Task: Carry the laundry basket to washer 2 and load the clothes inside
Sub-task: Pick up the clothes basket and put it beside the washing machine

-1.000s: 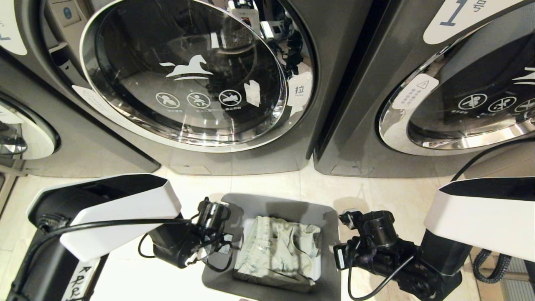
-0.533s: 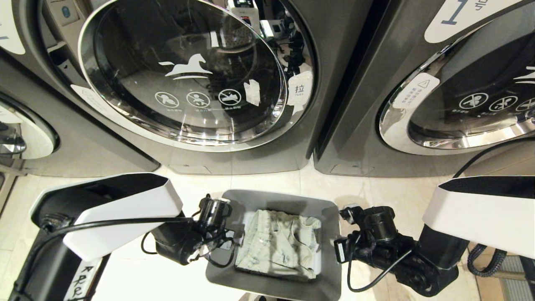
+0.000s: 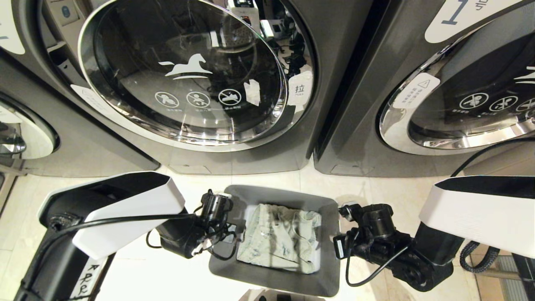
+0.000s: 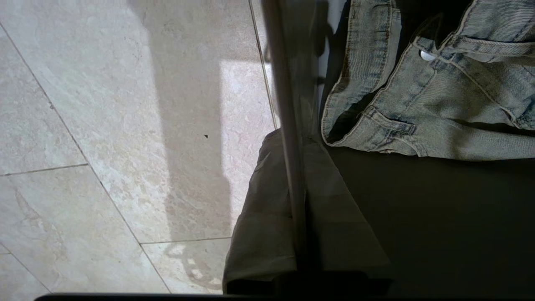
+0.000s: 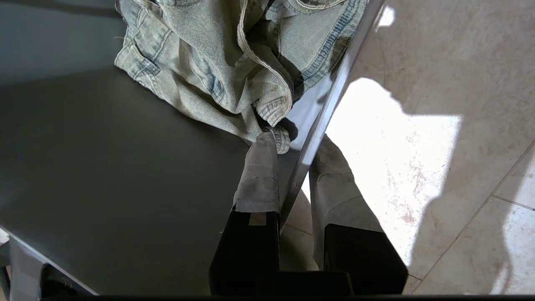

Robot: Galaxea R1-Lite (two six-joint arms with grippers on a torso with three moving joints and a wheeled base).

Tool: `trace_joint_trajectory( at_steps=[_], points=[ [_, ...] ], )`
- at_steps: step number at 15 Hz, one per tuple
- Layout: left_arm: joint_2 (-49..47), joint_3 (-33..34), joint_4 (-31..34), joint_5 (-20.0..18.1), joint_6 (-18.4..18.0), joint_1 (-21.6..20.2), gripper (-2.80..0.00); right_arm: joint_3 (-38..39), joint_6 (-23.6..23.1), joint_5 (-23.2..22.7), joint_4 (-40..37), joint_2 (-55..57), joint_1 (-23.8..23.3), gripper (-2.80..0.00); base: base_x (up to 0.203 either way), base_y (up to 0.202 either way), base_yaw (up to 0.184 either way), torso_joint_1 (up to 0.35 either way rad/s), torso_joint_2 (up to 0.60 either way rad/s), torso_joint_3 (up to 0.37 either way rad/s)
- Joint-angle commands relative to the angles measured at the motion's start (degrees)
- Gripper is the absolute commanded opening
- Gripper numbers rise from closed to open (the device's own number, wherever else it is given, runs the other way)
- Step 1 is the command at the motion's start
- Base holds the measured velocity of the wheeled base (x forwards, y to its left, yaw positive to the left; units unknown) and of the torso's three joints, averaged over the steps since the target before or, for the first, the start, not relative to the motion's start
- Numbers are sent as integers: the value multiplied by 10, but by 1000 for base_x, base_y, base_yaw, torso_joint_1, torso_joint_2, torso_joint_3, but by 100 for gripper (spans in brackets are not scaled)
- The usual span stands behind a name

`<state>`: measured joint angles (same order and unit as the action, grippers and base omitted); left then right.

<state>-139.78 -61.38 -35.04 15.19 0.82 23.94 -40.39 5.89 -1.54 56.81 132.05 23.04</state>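
I hold the grey plastic rectangular laundry basket between my two arms, above the pale tiled floor. My left gripper is clamped shut on the basket's left wall, one taped finger outside and one inside, as my left wrist view shows. My right gripper is closed the same way on the right wall, straddling the thin rim.

The pale green-grey washed denim garment lies crumpled on the basket floor, roughly centred and reaching close to both side walls, its hem just beside my right inner finger.

What the coming move turns on, as I judge it: the dark grey front-load washer with the horse mark on its round chrome-rimmed glass door stands straight ahead of the basket's far long edge, slightly to my left. The basket's long axis runs left to right, along that machine's front. The alike dark grey machine labelled 1 stands off to the right. The door ahead looks shut or only slightly ajar, so neither gripper can load until the basket is set down in front of it; my left arm is the nearer to the door.
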Motion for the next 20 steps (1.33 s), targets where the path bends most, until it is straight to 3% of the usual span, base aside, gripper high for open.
trace_joint_trajectory(
  at_steps=[1, 20],
  points=[
    [-3, -4, -2, -10, 0, -3, -280, -6, 0, 0, 3, 7, -1, -280, 0, 0, 0, 0, 0, 0],
    [-3, -2, -3, -9, 1, -3, -280, -7, -3, -1, 1, 20, -3, -280, 0, 0, 0, 0, 0, 0]
  ],
)
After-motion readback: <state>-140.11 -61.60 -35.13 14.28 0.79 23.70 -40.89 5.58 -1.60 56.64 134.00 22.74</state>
